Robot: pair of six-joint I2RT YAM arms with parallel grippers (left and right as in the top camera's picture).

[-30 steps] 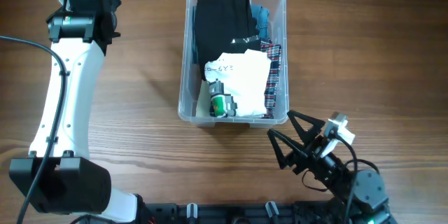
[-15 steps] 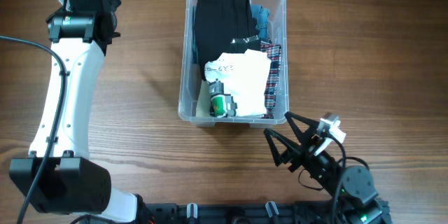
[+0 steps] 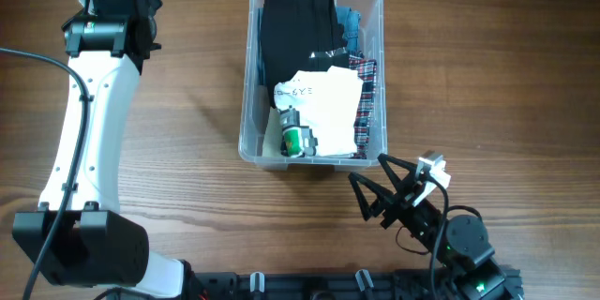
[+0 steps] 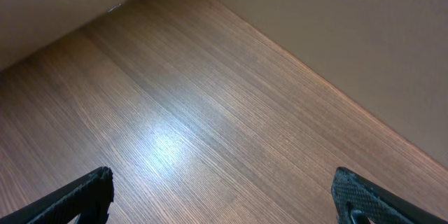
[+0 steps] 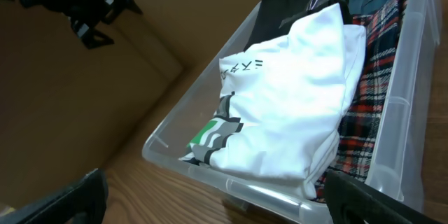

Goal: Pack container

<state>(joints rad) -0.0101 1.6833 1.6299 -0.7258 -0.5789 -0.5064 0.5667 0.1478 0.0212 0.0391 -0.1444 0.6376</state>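
Note:
The clear plastic container (image 3: pixel 246 103) stands at the table's middle back, holding folded clothes: a black garment (image 3: pixel 295 28), a white printed shirt (image 3: pixel 319 112), a plaid garment (image 3: pixel 367 103) and a blue one (image 3: pixel 352 23). In the right wrist view the container's rim (image 5: pixel 280 196) is close, with the white shirt (image 5: pixel 287 105) and plaid garment (image 5: pixel 371 105) inside. My right gripper (image 3: pixel 382 190) is open and empty, just in front of the container's near right corner. My left gripper (image 4: pixel 224 196) is open and empty over bare wood; its arm (image 3: pixel 94 103) stretches along the left side.
The wooden table (image 3: pixel 469 75) surrounds the container. A beige wall (image 4: pixel 336 28) borders the table in the left wrist view. A black rail (image 3: pixel 309 286) runs along the front edge.
My right arm has lowered and shifted slightly left, gripper still open. The left arm and the container have not moved.

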